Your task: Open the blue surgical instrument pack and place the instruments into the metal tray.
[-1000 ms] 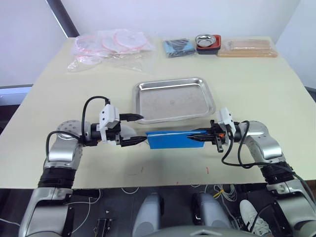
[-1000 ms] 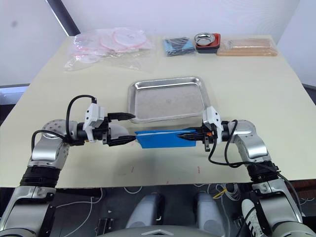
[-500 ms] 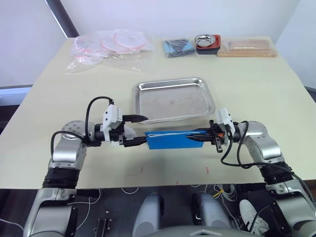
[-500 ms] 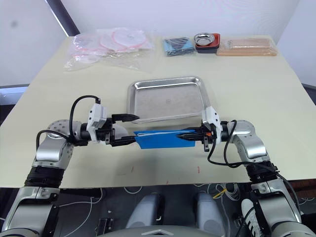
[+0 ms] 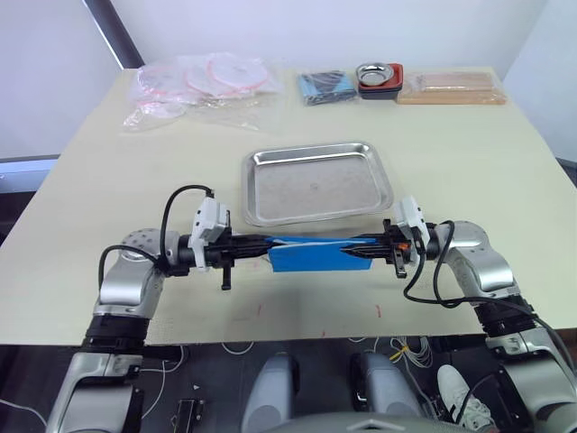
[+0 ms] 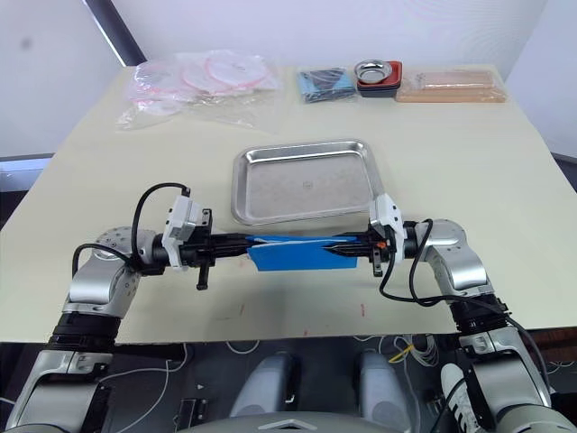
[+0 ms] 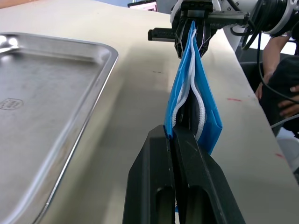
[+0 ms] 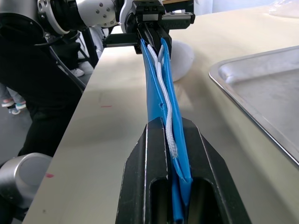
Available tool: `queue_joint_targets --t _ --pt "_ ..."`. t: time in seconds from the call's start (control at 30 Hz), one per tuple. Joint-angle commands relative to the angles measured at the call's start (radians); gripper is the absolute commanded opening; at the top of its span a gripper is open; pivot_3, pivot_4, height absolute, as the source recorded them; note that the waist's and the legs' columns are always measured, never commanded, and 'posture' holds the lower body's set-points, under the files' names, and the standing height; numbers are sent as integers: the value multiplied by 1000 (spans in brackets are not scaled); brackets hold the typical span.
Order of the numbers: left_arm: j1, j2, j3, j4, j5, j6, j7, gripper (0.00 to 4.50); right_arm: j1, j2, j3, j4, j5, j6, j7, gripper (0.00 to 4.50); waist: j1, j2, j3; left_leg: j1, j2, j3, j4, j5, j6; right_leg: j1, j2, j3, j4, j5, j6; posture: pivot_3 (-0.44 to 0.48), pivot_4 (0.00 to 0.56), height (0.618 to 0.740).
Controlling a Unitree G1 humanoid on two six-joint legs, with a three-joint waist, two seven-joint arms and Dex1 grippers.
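The pack is held edge-up just above the bench, at 6 o'clock from the tray and near its front rim. The left gripper has its fingers closed on the pack's 9 o'clock end. The right gripper has its fingers pinched on the 3 o'clock end. White lining shows along the pack's top edge.

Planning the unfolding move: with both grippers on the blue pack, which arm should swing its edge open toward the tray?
Probably the right gripper: it pinches the blue surgical instrument pack near the metal tray's open corner, while the left gripper anchors the other end.
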Motion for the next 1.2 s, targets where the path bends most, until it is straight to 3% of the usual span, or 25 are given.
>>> queue_joint_targets --t 0.03,0.13,0.3,0.33,0.37,0.43,0.5,0.53,0.7,0.8,1.03,1.2 --pt "6 13 16 -41 -23 9 -5 26 -10 -8 -11 -24 19 7 4 0 0 0 0 0 0 0 0 0 0 0 0 0 0 0 0 0 150 740" --pt "9 8 12 -36 -11 7 8 26 -11 -7 -20 -19 17 14 -12 0 1 0 0 0 0 0 0 0 0 0 0 0 0 0 0 0 150 740" --pt "21 6 -2 -17 10 -4 13 0 -4 -42 -35 -69 48 76 -5 1993 1 0 0 0 0 0 0 0 0 0 0 0 0 0 0 0 150 740" --pt "22 5 -2 -12 12 -7 13 0 -4 -54 -39 -89 57 92 -5 2183 1 0 0 0 0 0 0 0 0 0 0 0 0 0 0 0 150 740" --pt "22 5 -3 -9 14 0 16 0 -4 -61 -56 -123 86 126 -17 2804 1 0 0 0 0 0 0 0 0 0 0 0 0 0 0 0 150 740" --pt "19 3 -6 1 20 4 19 0 -6 -67 -86 -176 126 162 -46 3384 1 0 0 0 0 0 0 0 0 0 0 0 0 0 0 0 150 740" --pt "14 0 -8 13 24 2 21 0 -4 -75 -105 -207 143 176 -68 4315 1 0 0 0 0 0 0 0 0 0 0 0 0 0 0 0 150 740" --pt "9 -4 -11 27 30 -7 21 0 -2 -77 -120 -222 158 187 -80 4416 1 0 0 0 0 -1 0 0 0 0 0 0 0 0 0 0 150 740" --pt "-22 -27 -20 86 51 -39 26 0 -3 -89 -161 -274 231 286 -134 4416 2 0 0 1 0 0 0 0 0 1 0 0 0 0 0 0 150 740" --pt "-27 -38 -28 96 57 -45 21 0 17 -112 -129 -277 213 301 -122 3627 2 0 0 0 0 0 0 0 0 1 0 0 0 0 0 0 150 740" --pt "-30 -46 -36 110 65 -56 26 0 98 -153 -42 -284 123 244 -96 155 3 0 0 0 0 0 0 0 0 1 0 0 0 0 0 0 150 740" --pt "-35 -58 -22 117 58 -32 64 0 151 -185 -17 -311 119 235 -63 62 3 0 0 0 0 0 0 0 0 1 0 0 0 0 0 0 150 740"
